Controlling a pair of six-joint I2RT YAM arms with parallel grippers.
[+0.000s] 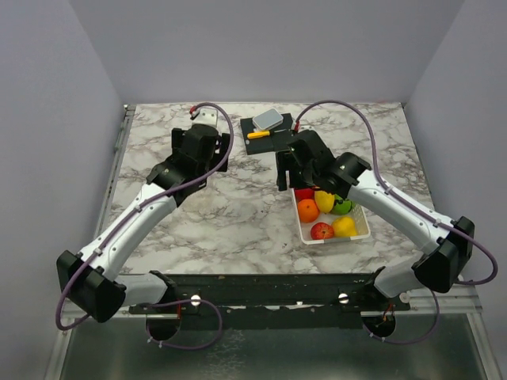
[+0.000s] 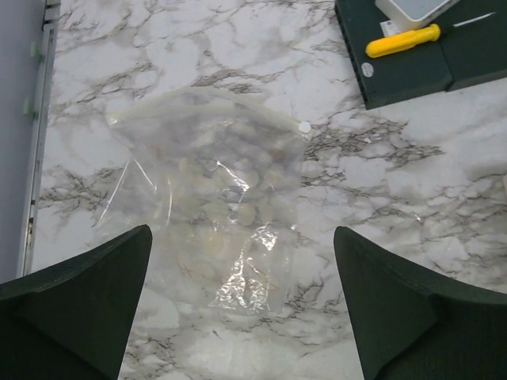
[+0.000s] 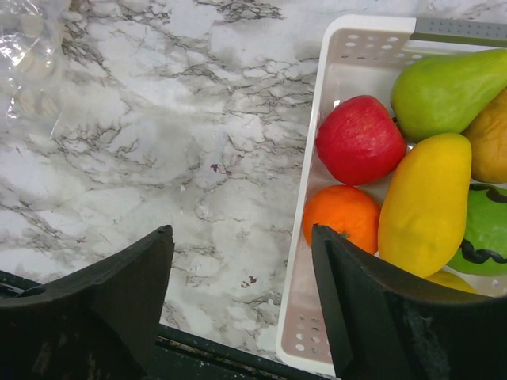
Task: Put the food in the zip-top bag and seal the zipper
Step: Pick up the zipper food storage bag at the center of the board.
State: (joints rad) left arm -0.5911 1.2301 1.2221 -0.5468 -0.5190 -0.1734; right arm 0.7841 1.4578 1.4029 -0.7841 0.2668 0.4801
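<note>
Fruit (image 1: 324,200): I count six from above, all in one white basket (image 3: 372,36), near right. One bag (image 2: 214,190) lies flat, far left, under my left gripper (image 2: 242,233), spread wide with pale round pieces inside. My right gripper (image 3: 242,233), parted and empty, hovers at the basket's left rim. Bare table (image 1: 238,214) lies between.

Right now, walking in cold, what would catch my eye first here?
The bright toy fruits, red, orange, yellow and green, packed in a white basket on the right of the marble table. Next, a clear bag lying flat on it below the open left gripper.
</note>
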